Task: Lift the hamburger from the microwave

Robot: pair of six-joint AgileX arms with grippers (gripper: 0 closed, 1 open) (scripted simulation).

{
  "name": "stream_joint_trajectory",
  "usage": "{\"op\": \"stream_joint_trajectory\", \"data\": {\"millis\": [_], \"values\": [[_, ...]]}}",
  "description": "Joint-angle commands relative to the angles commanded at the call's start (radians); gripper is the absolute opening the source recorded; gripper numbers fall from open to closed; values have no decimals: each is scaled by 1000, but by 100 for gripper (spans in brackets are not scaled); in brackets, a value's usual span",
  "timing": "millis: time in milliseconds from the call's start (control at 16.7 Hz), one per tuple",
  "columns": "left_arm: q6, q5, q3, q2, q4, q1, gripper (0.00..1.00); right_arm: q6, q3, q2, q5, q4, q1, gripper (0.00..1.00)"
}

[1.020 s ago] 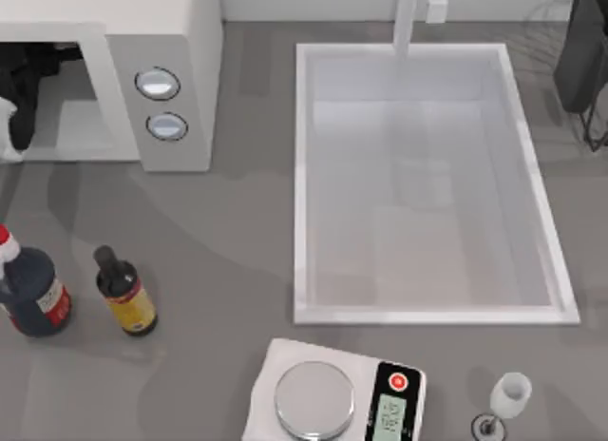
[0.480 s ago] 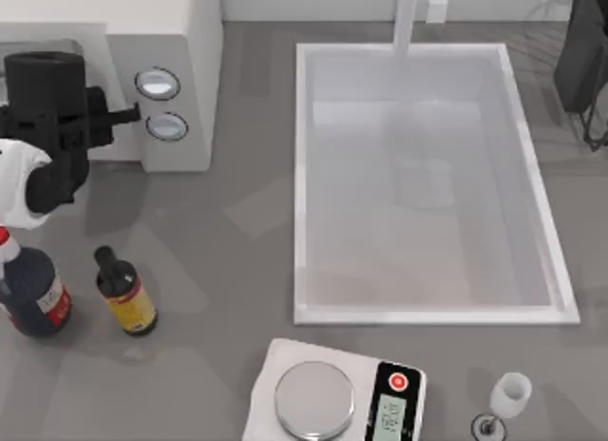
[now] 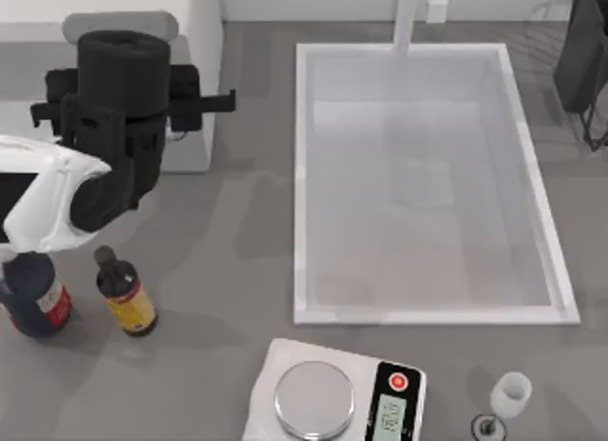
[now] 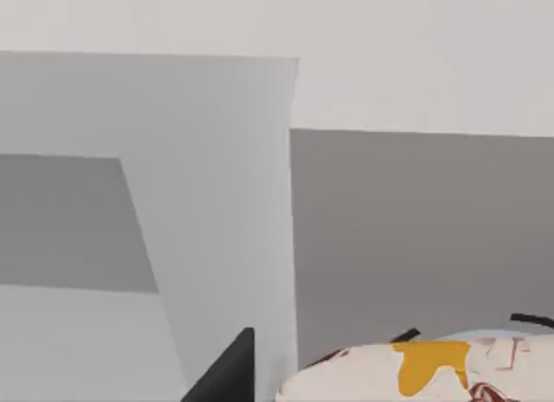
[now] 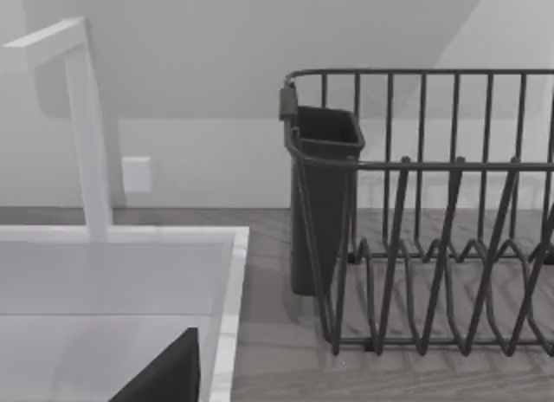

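Nearest on the table stand a brown bottle (image 3: 125, 294) and a dark bottle (image 3: 33, 294), both upright and just beside each other at the left side. Above them the left gripper (image 3: 128, 104) hangs over the front of the microwave (image 3: 204, 42), covering its dials. In the left wrist view the hamburger (image 4: 424, 376) sits very close under the camera, its flat side lying across the view, with one dark finger (image 4: 227, 369) beside it. I judge the jaws are closed on the bun, which is outside the cavity and off the table. So the bun lies directly in this gripper, and what comes next is a move right and toward the front, away from the microwave. The right arm (image 3: 581, 61) is parked on the near side, out of the top view, facing the rack at the far right corner.
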Motion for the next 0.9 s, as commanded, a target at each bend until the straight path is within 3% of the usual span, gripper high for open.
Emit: {"op": "stream_joint_trajectory", "data": {"millis": [180, 420, 660, 900], "values": [[-10, -28, 25, 17, 67, -9, 0, 0, 0, 0, 0, 0, 0, 100], [-23, -56, 29, 128, 295, -38, 0, 0, 0, 0, 0, 0, 0, 100], [-17, -9, -66, 320, 519, -75, 0, 0, 0, 0, 0, 0, 0, 100], [-9, 40, -135, 411, 594, -82, 0, 0, 0, 0, 0, 0, 0, 100]]}}
